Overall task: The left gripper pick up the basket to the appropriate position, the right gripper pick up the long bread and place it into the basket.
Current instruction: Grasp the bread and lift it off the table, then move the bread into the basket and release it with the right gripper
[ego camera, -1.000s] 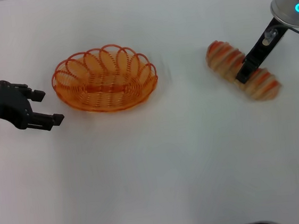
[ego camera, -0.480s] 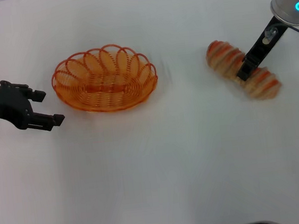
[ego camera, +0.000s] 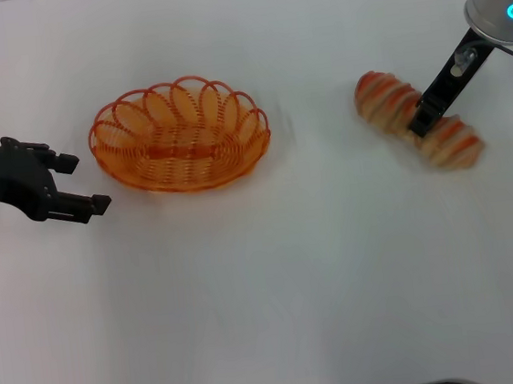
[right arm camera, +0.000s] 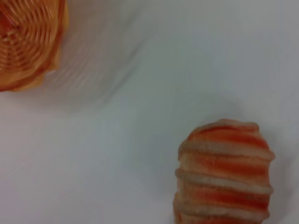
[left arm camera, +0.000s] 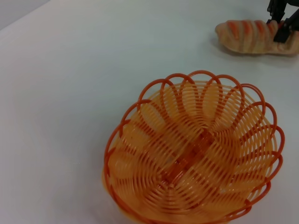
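Basket sits on the white table, empty, on my left half of the work surface, upright on its base. My left gripper hangs just beside its left rim, not touching; fingers spread apart, nothing between them, pointing toward the basket. From the left wrist view I look down into the basket: the wire coils and the scalloped loops of the rim are plain, with bare table all round it. Long bread lies well apart from the basket, over on my right, set at a slant with one end nearer the basket and the other end farther right and nearer me. My right gripper comes down onto the middle of the loaf from the far right; its black fingers sit against the striped crust about halfway along, but whether they are pinched on it or only around it I cannot tell. Left wrist view shows the long bread far off, with the right gripper at its middle. Right wrist view shows one rounded end of the long bread close up, tan with orange-red stripes, and an edge of the basket in the corner, apart from the loaf.
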